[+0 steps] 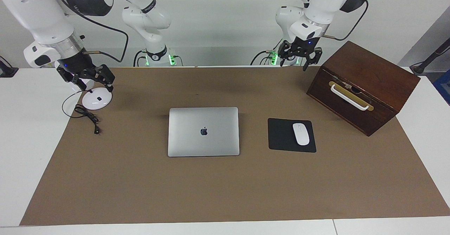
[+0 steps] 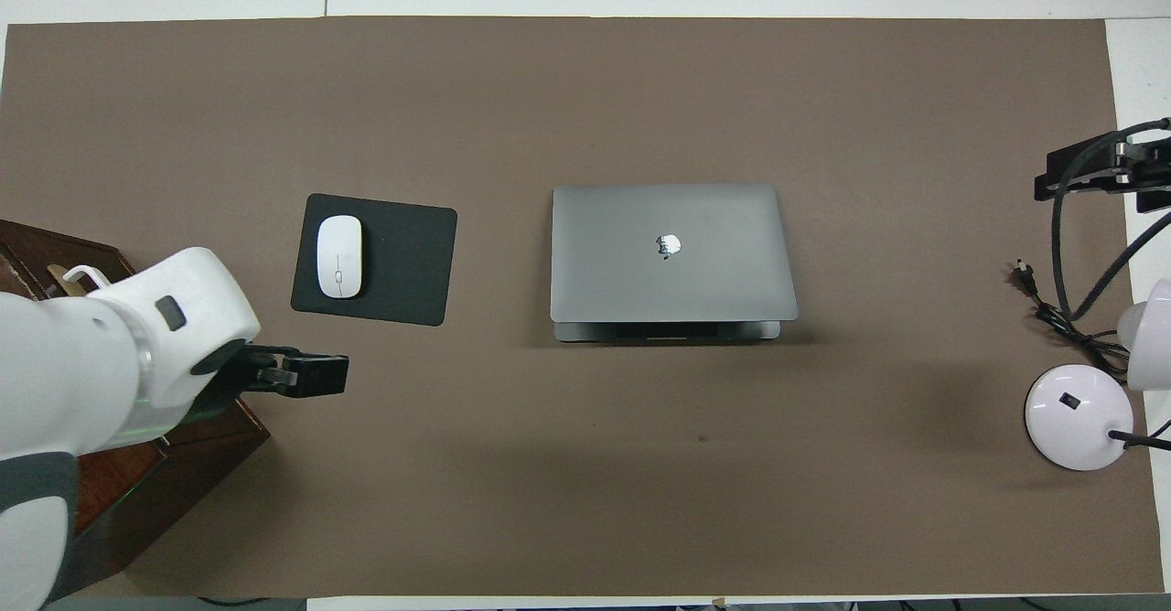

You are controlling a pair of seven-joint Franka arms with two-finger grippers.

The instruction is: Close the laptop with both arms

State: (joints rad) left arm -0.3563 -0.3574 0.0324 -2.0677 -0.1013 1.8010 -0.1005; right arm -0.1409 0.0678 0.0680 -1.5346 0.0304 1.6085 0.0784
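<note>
Left gripper [image 1: 299, 57] hangs open-fingered beside the wooden box [image 1: 365, 83]; right gripper [image 1: 92, 80], also spread, hovers near the lamp. The laptop [image 1: 203, 132] lies mid-mat (lid nearly shut).

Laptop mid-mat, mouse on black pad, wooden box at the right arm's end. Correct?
No: the facing view shows the wooden box at the left arm's end. The laptop is mid-mat and the mouse is on the black pad.

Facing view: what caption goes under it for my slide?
Silver laptop lies lid-down on the brown mat while the left tool and right tool hover apart.
</note>
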